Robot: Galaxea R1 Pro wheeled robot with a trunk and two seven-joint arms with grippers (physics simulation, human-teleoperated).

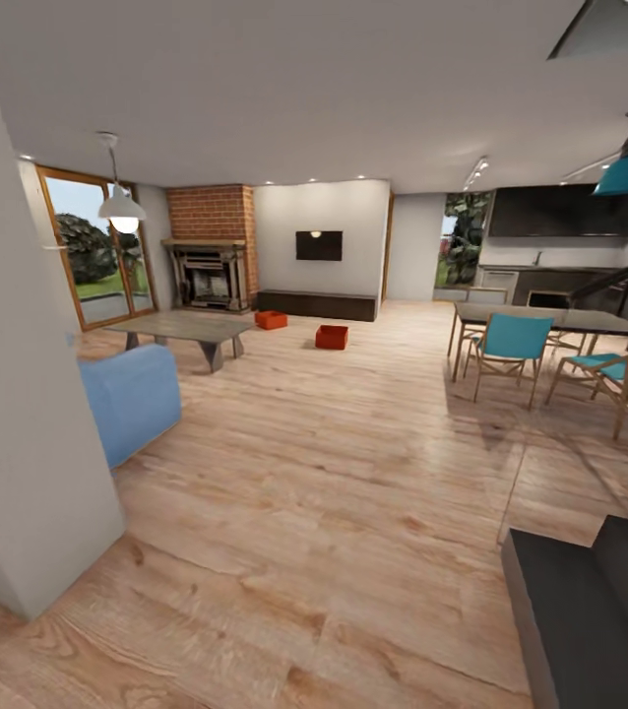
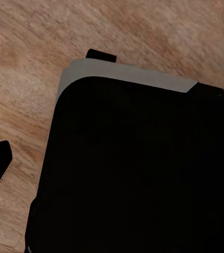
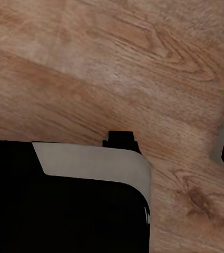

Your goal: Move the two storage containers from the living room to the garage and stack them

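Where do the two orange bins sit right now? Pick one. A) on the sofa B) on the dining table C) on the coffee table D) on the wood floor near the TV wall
D: both bins, one by the coffee table and one further right, rest on the wood floor before the TV.

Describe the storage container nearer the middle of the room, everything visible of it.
The nearer storage container is a small orange-red rectangular bin, plastic by its look, open-topped with plain walls. It sits upright on the light wood plank floor, in front of the low dark TV cabinet and apart from it. Nothing but the floor touches it; the second storage container stands separately, towards the fireplace. It is too distant for finer detail.
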